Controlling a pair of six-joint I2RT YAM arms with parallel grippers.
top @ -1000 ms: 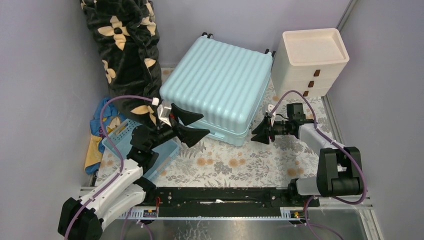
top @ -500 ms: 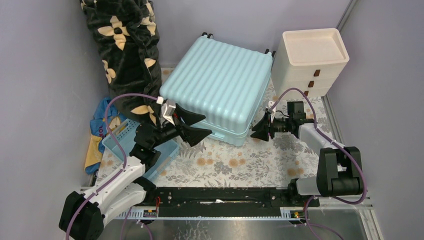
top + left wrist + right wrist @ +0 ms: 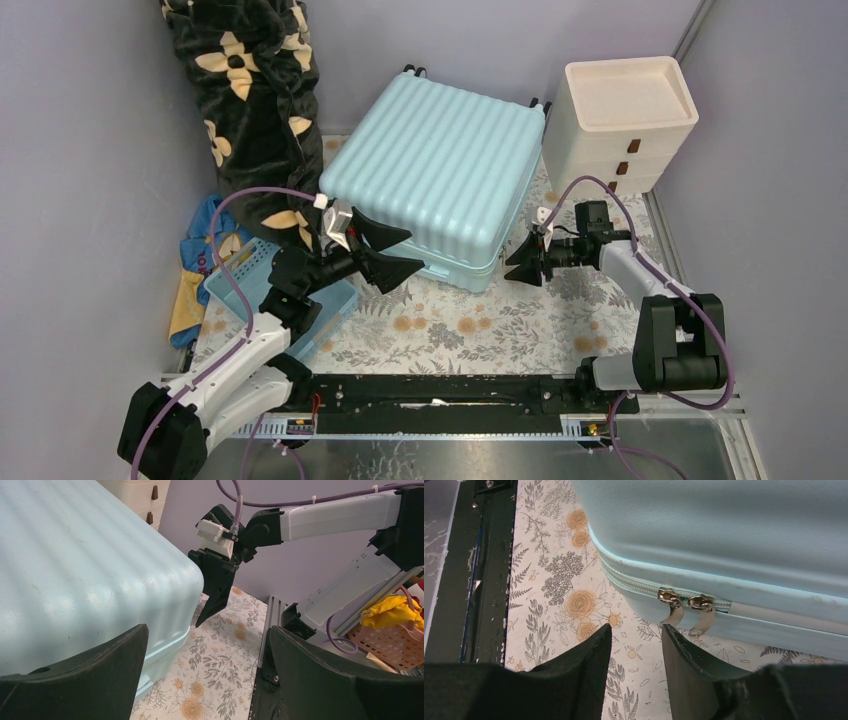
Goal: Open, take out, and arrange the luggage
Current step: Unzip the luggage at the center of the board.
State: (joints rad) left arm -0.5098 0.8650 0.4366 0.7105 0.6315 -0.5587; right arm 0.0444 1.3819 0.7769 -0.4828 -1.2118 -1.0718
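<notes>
Suitcase (image 3: 435, 175) – lies flat and closed at the rear middle of the worktop (image 3: 470, 325), ribbed shell up, wheels toward the back wall. Its right rear corner is just beside the drawer unit (image 3: 625, 125) in the rear right corner.

Zip: shut along the near right side. Two metal zip pulls (image 3: 672, 611) hang side by side, touching or nearly so, at the seam between the two shells.

Left gripper (image 3: 412, 251): at the suitcase's near left side, jaws spread wide and holding nothing. In the left wrist view one finger (image 3: 100, 670) sits close against the shell; contact cannot be confirmed.

Right gripper (image 3: 510, 270): at the near right side, pointed at the zip seam, jaws parted by a narrow gap and empty. Its fingertips (image 3: 594, 645) are near the pulls but apart from them.

Other items – a blue basket (image 3: 265, 285) at the left edge under the left arm, and a dark flowered blanket (image 3: 255, 90) in the rear left corner.
</notes>
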